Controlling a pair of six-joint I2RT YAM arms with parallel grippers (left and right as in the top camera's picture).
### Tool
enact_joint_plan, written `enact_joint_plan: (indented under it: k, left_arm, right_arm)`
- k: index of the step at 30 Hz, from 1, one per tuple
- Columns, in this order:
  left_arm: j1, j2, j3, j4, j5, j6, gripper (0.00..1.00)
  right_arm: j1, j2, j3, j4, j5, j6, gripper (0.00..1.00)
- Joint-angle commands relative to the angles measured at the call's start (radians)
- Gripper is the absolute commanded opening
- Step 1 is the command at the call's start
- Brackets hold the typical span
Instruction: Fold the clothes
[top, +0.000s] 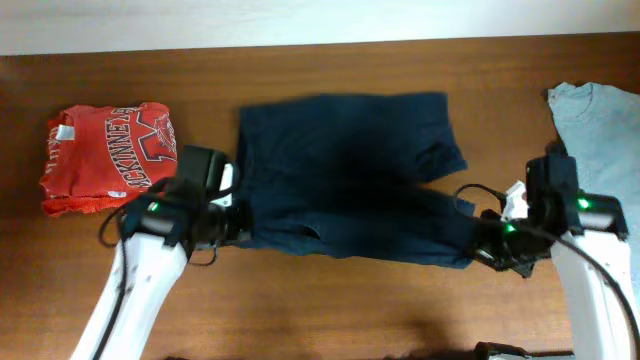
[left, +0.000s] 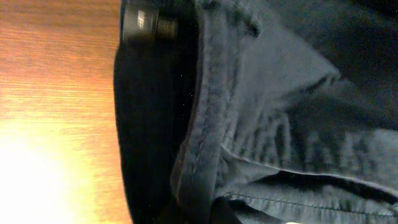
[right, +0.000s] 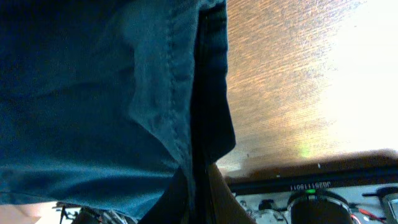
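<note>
Left gripper (top: 236, 222): jaws closed on the lower left corner of the large dark navy-blue soft fabric garment (top: 350, 170); in the left wrist view a stitched hem of the garment (left: 280, 112) runs down between the dark fingers, cloth bunched on its right side.

Right gripper (top: 482, 246): jaws pinched tight on the garment's lower right end; in the right wrist view the hem edge (right: 93, 93) drops into the narrow gap between the fingers at the bottom of the frame, with no daylight between them.

Garment itself: near edge held up off the table, stretched between the two grippers; the upper part is a broad rectangle with a small flap turned out at its right corner; the lower part is a longer band reaching further right than the upper part, to the right gripper; shallow creases across the middle.

Left of the garment, apart from it: folded red shirt with white lettering (top: 105, 158), a compact bundle, smaller than the garment.

Right of the garment, apart from it: pale grey-blue T-shirt (top: 597, 125), partly cut by the frame edge, behind the right arm.

Under the garment and all round it: brown wooden table (top: 330, 310); glare on the wood beside the hem in both wrist views.

Beyond the garment's far edge: white strip (top: 300, 20) along the back of the table.
</note>
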Motion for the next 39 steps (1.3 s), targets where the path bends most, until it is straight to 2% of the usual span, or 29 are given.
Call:
enact_joint_plan:
  k: [1,5,9,15,23,28,32,35,39]
  left_arm:
    - [0.004,-0.129,0.016,-0.014,-0.078,0.015,0.01]
    - [0.003,-0.257,0.016,-0.047,-0.078,0.003,0.01]
    - [0.003,-0.308,0.015,-0.063,-0.087,0.0,0.01]
    - [0.003,-0.23,0.014,-0.035,-0.161,0.0,0.01]
    - [0.003,-0.013,0.014,0.076,-0.232,-0.02,0.01]
    - [0.004,0.119,0.014,0.141,-0.341,-0.057,0.01]
    - [0.004,0.181,0.014,0.188,-0.372,-0.069,0.01]
    - [0.005,0.224,0.014,0.232,-0.397,-0.075,0.01]
    - [0.005,0.268,0.014,0.29,-0.416,-0.075,0.01]
  right_arm:
    - [-0.007,-0.102,0.028,-0.04,0.015,-0.011,0.04]
    - [-0.007,-0.23,0.028,-0.113,0.014,-0.01,0.04]
    - [-0.007,-0.323,0.028,-0.113,0.015,-0.006,0.04]
    - [-0.006,-0.291,0.027,0.076,0.016,-0.031,0.04]
    - [0.002,-0.032,0.027,0.377,-0.018,-0.107,0.04]
    - [0.098,0.263,0.028,0.6,-0.056,-0.153,0.04]
    - [0.195,0.426,0.028,0.772,-0.056,-0.153,0.04]
    - [0.253,0.504,0.028,0.894,-0.055,-0.153,0.04]
    - [0.288,0.526,0.032,1.0,-0.051,-0.153,0.04]
